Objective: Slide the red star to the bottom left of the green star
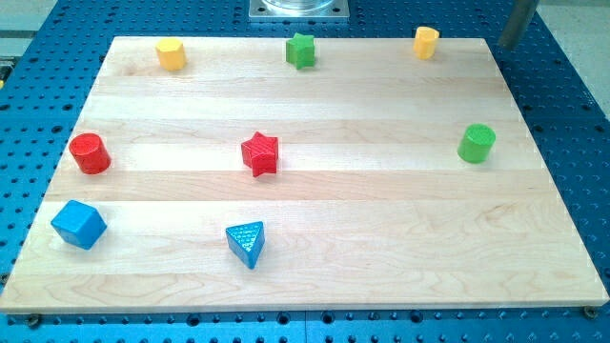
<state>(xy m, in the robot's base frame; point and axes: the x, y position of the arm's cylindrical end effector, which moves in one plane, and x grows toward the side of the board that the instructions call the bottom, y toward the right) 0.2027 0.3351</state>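
Eight small coloured blocks sit on the pale wooden counter (315, 286). The red star block (259, 153) lies mid-counter, well apart at six o'clock from the green star block (300, 50). My tip is visible; there is no claw.

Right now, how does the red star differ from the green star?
The red star is red; the green star is green. The red star lies near the board's middle, the green star close to the board's edge at the view's top. The red star sits lower and to the view's left of the green star. Both are star-shaped blocks standing free. My tip is off the board at the view's top right, far from both.
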